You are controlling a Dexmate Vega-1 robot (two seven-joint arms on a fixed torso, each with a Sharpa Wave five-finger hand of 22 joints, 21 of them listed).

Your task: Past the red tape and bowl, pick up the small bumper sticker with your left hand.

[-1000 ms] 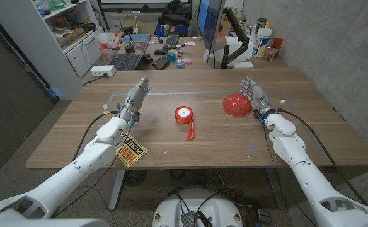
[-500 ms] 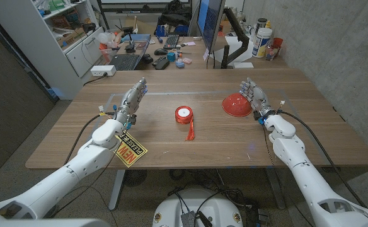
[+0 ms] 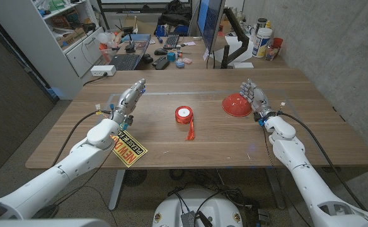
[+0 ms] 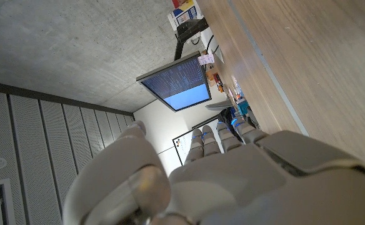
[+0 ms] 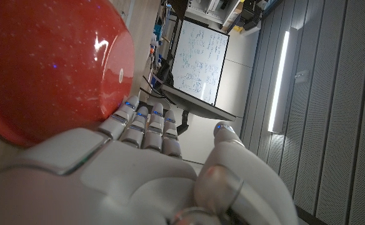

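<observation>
Since a second ago the left hand [image 3: 128,101] has swung its forearm outward toward the table's left edge, with the wrist now lying further to nine o'clock, while the fingers hold much the same spot; it holds nothing, fingers straight and apart, pointing toward one o'clock above the wood. Just behind its forearm, at six o'clock from the hand, lies the small bumper sticker [image 3: 129,149], a flat yellow-and-black rectangle with red lettering, partly covered by the arm and close to the near edge of the table [image 3: 222,142]. At three o'clock from the hand, well apart across bare wood grain, sits the red tape [image 3: 183,114], a round glossy roll with a white core and a loose strip trailing toward the near edge. Further along at three o'clock rests the red bowl [image 3: 237,105], smooth plastic, turned dome-up. The right hand [image 3: 256,98] stands just beside the bowl's right side, fingers raised and apart, holding nothing; whether it touches the bowl cannot be told. In the right wrist view the bowl [image 5: 48,62] shows a shiny speckled surface close by the fingers [image 5: 146,122]. Open wood runs between sticker and tape.
</observation>
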